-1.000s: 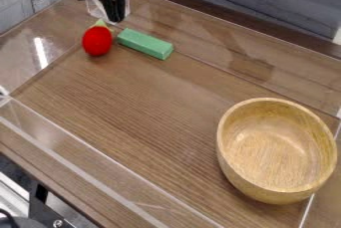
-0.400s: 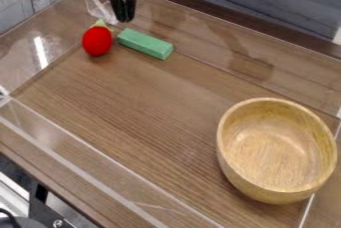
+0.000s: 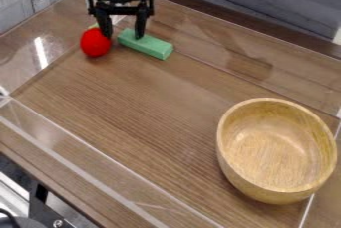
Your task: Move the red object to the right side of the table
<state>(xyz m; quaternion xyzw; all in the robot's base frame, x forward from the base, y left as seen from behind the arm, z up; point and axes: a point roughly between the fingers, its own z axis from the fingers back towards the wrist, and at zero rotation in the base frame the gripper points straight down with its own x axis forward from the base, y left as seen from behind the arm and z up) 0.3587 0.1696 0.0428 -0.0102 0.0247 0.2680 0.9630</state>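
The red object, a small red toy fruit, lies on the wood-grain table near its far left corner. My gripper hangs just above and to the right of it, fingers spread wide and open, with nothing between them. One black finger comes down right beside the fruit's top; the other stands over the green block. The fruit's leafy tip is partly hidden behind the finger.
A green rectangular block lies just right of the fruit, under the gripper. A round light wooden bowl stands at the near right. Low clear acrylic walls border the tabletop.
The gripper's fingers have gone from shut to spread wide. It has dropped a little lower toward the fruit and the block. The fruit has shifted slightly left; the block and bowl have not moved.
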